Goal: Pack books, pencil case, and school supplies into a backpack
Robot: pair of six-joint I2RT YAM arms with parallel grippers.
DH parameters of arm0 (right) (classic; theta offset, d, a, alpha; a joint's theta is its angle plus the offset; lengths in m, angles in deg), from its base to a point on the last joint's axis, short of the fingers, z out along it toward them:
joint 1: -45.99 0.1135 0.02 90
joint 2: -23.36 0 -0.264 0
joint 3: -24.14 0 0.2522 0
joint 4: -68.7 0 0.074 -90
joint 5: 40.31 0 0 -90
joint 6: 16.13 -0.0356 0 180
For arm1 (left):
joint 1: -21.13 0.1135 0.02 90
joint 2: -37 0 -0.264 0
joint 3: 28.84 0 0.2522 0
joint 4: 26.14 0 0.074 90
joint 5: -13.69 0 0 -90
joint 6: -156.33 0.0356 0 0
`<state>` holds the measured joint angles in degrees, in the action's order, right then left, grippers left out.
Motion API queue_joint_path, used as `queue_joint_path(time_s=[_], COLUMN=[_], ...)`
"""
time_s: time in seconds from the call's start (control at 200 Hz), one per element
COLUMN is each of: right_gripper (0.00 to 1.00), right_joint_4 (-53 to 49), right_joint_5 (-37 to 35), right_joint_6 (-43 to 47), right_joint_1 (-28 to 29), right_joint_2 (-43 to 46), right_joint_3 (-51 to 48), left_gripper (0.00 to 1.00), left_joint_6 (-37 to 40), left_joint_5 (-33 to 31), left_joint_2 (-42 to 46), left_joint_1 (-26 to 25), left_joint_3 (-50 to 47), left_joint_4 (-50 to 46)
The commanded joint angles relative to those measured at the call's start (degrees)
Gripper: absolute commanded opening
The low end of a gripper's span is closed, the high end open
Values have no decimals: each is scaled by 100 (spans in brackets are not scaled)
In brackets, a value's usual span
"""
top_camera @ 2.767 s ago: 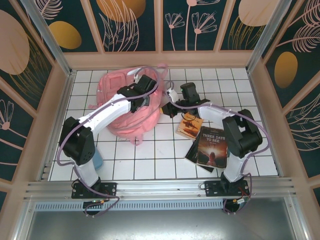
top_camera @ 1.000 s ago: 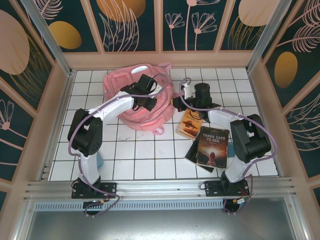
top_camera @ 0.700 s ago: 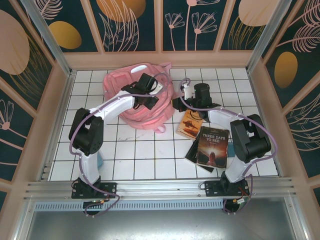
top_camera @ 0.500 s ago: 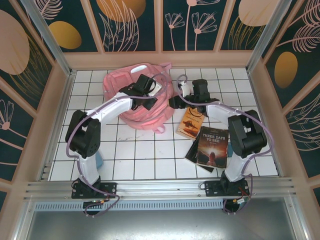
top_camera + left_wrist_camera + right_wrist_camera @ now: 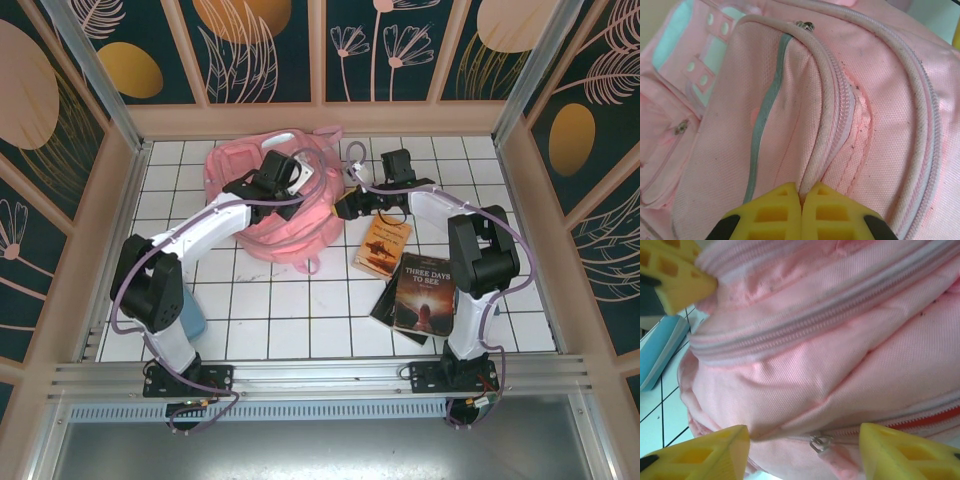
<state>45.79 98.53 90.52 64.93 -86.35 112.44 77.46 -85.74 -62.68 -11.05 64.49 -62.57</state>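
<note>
Okay, opening the backpack looks like the step in hand. To do it well, hold the fabric taut on one side, pinch squarely on the other, and drag along the teeth without yanking upward. The backpack lies on the far tiles. The dark book and the orange-brown book lie just right of it, unpacked. The left gripper is clenched on the bag's corded rim. The right gripper is spread, grasping nothing, close against the bag's side. The zip pull hangs roughly midway between its fingers.
</note>
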Motion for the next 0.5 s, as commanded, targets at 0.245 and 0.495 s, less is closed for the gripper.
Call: queue_joint_path(time_s=[0.245,0.495], right_gripper=[73,50], right_joint_4=[-73,-256], right_joint_5=[7,151], right_joint_6=[144,273], right_joint_1=[-35,47], right_joint_2=[68,-252], right_joint_3=[-143,209], left_gripper=[0,0], left_joint_6=[99,-47], left_joint_5=[-501,-474], left_joint_2=[501,570], left_joint_1=[62,61], left_joint_3=[-37,-18], left_joint_4=[684,763])
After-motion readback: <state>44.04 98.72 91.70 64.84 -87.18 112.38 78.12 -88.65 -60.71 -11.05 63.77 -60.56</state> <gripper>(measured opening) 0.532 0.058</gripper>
